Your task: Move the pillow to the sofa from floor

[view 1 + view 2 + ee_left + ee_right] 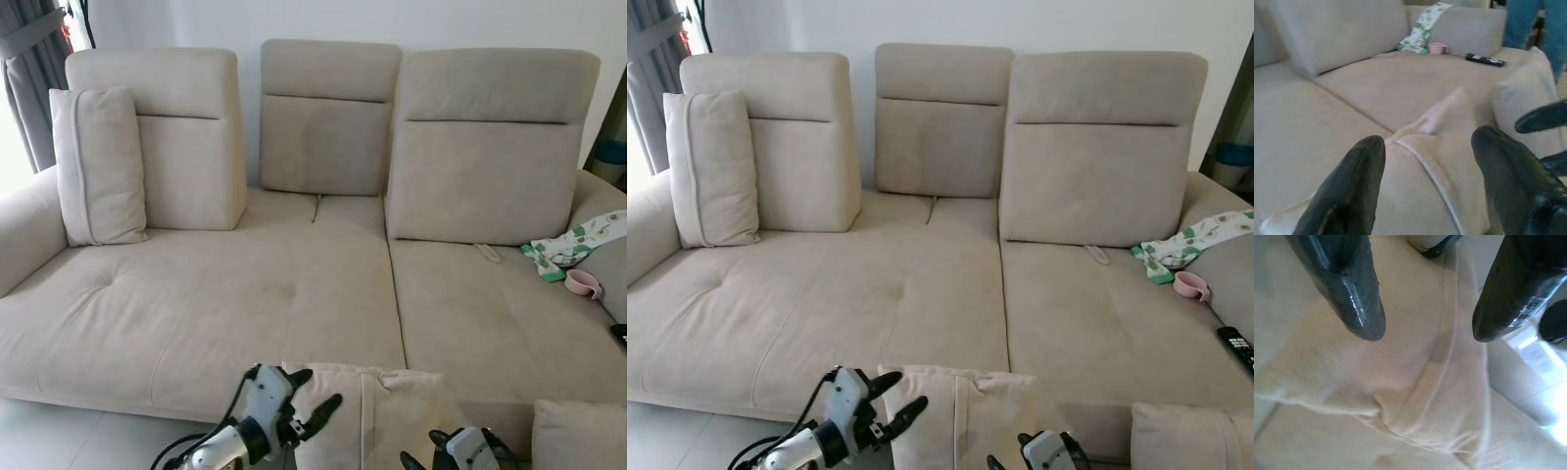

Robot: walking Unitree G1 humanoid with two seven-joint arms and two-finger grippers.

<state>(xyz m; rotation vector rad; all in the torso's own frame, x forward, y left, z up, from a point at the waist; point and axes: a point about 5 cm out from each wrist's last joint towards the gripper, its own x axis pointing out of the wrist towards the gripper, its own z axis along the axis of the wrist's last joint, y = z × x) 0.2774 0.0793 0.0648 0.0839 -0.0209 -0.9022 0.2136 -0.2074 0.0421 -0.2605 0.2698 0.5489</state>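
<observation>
Pillow, beige with a piped seam, standing against the front edge of the sofa between the two end effectors. Left end effector at the pillow's left side; in the left wrist view its two black fingers stand apart, with the pillow's seamed top edge lying between them. Right end effector at the pillow's right side; in the right wrist view its fingertips are spread wide, hovering just above the creased fabric and the seam, and do not grip it. Second cushion of the same fabric near the pillow, at the lower right of the head views. Sofa with three upright back sections; upright side cushion leaning at its left end against the left back section. Right end of the seat: green-and-white patterned cloth, small pink cup just beside it, and black remote control nearer the front. Grey curtain behind the sofa's left end. Pale tiled floor below the seat front. Person's legs in blue trousers visible beyond the sofa's right end in the left wrist view.
</observation>
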